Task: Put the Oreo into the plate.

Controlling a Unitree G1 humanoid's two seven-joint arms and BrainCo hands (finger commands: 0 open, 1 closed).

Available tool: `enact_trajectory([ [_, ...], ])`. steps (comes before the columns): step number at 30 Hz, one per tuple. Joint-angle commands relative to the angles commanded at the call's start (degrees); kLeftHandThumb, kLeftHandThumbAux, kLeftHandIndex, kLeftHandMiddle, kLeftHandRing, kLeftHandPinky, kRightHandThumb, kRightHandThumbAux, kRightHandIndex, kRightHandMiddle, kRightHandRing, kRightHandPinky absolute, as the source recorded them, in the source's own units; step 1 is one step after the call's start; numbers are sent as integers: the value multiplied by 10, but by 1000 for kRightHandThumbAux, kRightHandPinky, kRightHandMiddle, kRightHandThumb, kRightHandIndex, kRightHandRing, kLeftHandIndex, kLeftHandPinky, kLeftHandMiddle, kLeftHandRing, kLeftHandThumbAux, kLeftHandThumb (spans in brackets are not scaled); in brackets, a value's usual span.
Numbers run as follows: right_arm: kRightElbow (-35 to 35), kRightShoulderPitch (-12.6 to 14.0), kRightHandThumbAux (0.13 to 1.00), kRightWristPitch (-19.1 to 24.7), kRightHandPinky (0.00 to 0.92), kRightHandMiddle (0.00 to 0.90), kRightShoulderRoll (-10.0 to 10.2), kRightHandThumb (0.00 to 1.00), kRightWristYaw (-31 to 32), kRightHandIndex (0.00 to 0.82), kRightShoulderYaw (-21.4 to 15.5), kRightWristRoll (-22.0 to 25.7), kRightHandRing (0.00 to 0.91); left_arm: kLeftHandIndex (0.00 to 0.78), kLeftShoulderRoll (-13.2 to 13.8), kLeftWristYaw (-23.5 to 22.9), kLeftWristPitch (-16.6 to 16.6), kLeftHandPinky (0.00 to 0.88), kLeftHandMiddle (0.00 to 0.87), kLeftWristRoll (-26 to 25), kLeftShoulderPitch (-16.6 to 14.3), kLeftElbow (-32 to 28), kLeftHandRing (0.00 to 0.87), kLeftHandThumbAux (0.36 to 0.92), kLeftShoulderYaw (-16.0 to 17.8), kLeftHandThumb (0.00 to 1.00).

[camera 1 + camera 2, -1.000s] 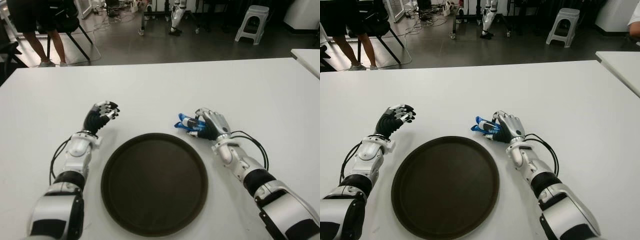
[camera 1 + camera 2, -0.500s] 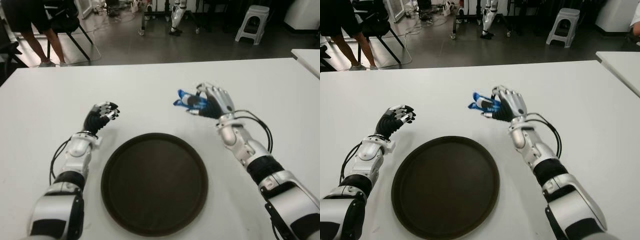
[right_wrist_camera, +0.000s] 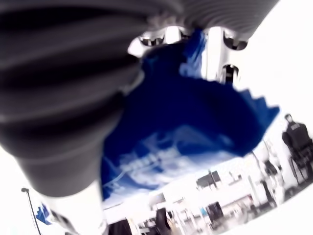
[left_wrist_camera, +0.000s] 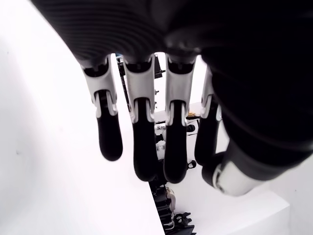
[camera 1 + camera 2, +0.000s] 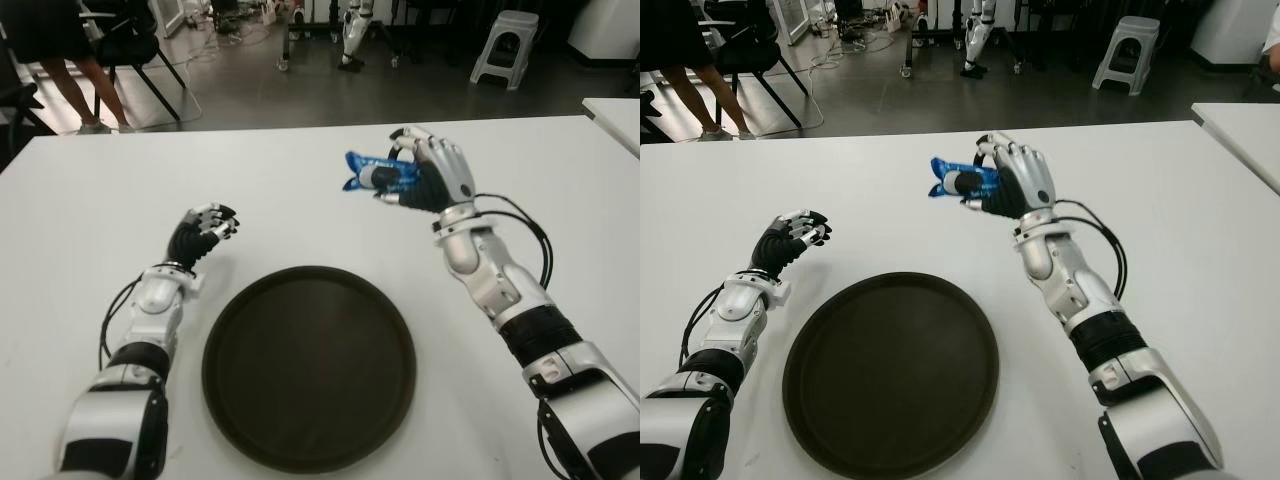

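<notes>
I count one Oreo packet (image 5: pixel 372 176), blue, held above the tabletop (image 5: pixel 300 190) toward its far edge. One plate (image 5: pixel 309 365), dark and round, sits by the near edge. I see two hands: the right hand (image 5: pixel 428 182) closed around the packet, the left hand (image 5: pixel 200 232) empty with fingers loosely curled. Beyond the far edge I count one white stool (image 5: pixel 505 45) and at least two people.

Silver-grey segmented forearms showing black joint bands, black cables looping beside each wrist, left hand (image 5: pixel 202 229) and right hand (image 5: pixel 432 178) wearing black-tipped silver fingers (image 4: pixel 109 128)
</notes>
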Motion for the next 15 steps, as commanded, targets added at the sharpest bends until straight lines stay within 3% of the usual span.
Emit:
enact_trajectory([
  [15, -80, 29, 847, 23, 753, 760, 19, 159, 32, 632, 0, -6, 769, 408, 1, -11, 7, 364, 471, -4, -1, -2, 420, 717, 2, 693],
])
